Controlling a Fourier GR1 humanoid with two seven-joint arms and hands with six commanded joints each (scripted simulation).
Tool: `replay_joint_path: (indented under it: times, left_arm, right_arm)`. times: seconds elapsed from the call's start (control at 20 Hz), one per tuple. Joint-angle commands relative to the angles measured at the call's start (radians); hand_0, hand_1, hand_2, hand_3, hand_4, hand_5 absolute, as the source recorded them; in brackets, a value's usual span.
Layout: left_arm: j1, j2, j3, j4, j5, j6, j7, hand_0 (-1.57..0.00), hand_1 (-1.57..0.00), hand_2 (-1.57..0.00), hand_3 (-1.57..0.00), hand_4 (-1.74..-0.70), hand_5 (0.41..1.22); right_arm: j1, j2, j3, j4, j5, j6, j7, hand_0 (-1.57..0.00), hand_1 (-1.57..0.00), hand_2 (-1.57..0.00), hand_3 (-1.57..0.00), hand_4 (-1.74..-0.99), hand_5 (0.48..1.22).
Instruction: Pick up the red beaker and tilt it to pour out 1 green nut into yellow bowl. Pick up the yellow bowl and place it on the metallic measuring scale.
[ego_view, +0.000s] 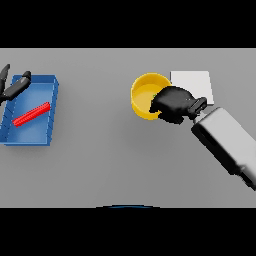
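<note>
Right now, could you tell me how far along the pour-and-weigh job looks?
The pour looks done: a green speck sits inside the yellow bowl, and a red object lies in the blue tray. In hand: the right hand grips the bowl's rim. Left: setting the bowl on the scale beside it. The left hand idles over the tray.

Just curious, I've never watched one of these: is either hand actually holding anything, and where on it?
The right hand grips the round yellow bowl by its near-right rim. The left hand holds nothing.
</note>
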Motion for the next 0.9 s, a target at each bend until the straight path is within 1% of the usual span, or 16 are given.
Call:
replay_joint_path:
  times: [0.0,0.05,0.1,0.2,0.25,0.3,0.35,0.45,0.55,0.65,0.7,0.75,0.8,0.85]
  left_arm:
    - [-0.001,0.0,-0.001,-0.005,-0.001,0.006,0.006,0.0,0.0,0.0,0.0,-0.72,0.686]
    - [0.004,0.008,0.002,-0.023,0.003,0.014,0.012,0.0,0.0,0.0,0.0,-0.72,0.688]
    - [0.003,0.007,0.001,-0.021,0.003,0.012,0.015,0.0,0.0,0.0,0.0,-0.72,0.694]
    - [0.012,0.01,0.001,-0.033,0.005,0.017,0.011,0.0,0.0,0.0,0.0,-0.73,0.704]
    - [0.012,0.014,0.007,-0.013,0.007,0.004,0.003,0.0,0.0,0.0,0.0,-0.73,0.71]
    - [0.014,0.007,0.003,-0.022,0.006,0.01,0.001,0.0,0.0,0.0,0.0,-0.73,0.715]
    - [0.012,0.009,0.001,-0.022,0.005,0.013,0.017,0.0,0.0,0.0,0.0,-0.73,0.719]
    - [0.006,0.014,-0.004,-0.038,0.002,0.017,0.036,0.0,0.0,0.0,0.0,-0.73,0.72]
    - [0.015,0.018,0.002,-0.03,0.006,0.018,0.037,0.0,0.0,0.0,0.0,-0.73,0.727]
    - [0.02,0.016,0.0,-0.05,0.01,0.023,0.038,0.0,0.0,0.0,0.0,-0.74,0.734]
    - [0.021,0.022,0.003,-0.049,0.011,0.02,0.036,0.0,0.0,0.0,0.0,-0.74,0.738]
    - [0.01,0.023,0.002,-0.034,0.009,0.01,0.049,0.0,0.0,0.0,0.0,-0.73,0.735]
    - [0.004,0.02,0.002,-0.026,0.007,0.01,0.052,0.0,0.0,0.0,0.0,-0.73,0.734]
    - [0.013,0.026,-0.001,-0.035,0.009,0.002,0.048,0.0,0.0,0.0,0.0,-0.72,0.732]
  right_arm:
    - [0.0,0.0,-0.002,-0.011,-0.002,0.009,0.009,-1.56,-1.57,-1.51,-1.16,-1.74,1.22]
    - [-0.002,-0.011,-0.014,-0.013,-0.002,0.008,0.004,-1.56,-1.57,-1.52,-1.16,-1.74,1.22]
    - [-0.001,-0.02,-0.025,-0.015,-0.002,0.006,0.018,-1.56,-1.57,-1.53,-1.16,-1.74,1.22]
    - [-0.016,-0.041,-0.041,0.011,0.008,-0.019,-0.007,-1.57,-1.57,-1.52,-1.15,-1.741,1.22]
    - [-0.014,-0.051,-0.05,0.028,0.013,-0.04,-0.017,-1.57,-1.57,-1.53,-1.15,-1.741,1.221]
    - [-0.013,-0.048,-0.057,0.042,0.018,-0.06,-0.008,-1.57,-1.57,-1.54,-1.15,-1.741,1.221]
    - [-0.028,-0.051,-0.071,0.061,0.015,-0.06,-0.009,-1.57,-1.57,-1.54,-1.15,-1.741,1.221]
    - [-0.039,-0.045,-0.092,0.127,0.017,-0.087,0.004,-1.57,-1.57,-1.53,-1.15,-1.741,1.221]
    - [-0.047,-0.065,-0.11,0.192,0.025,-0.127,-0.033,-1.57,-1.57,-1.54,-1.14,-1.741,1.221]
    - [-0.047,-0.078,-0.121,0.232,0.032,-0.163,-0.06,-1.57,-1.57,-1.55,-1.15,-1.741,1.221]
    - [-0.059,-0.069,-0.133,0.271,0.035,-0.179,-0.052,-1.57,-1.57,-1.55,-1.15,-1.741,1.221]
    - [-0.071,-0.058,-0.137,0.304,0.041,-0.191,-0.032,-1.57,-1.57,-1.54,-1.15,-1.741,1.221]
    - [-0.075,-0.061,-0.141,0.342,0.047,-0.207,-0.053,-1.57,-1.57,-1.54,-1.15,-1.741,1.221]
    - [-0.082,-0.055,-0.145,0.374,0.052,-0.218,-0.048,-1.57,-1.57,-1.52,-1.16,-1.741,1.221]
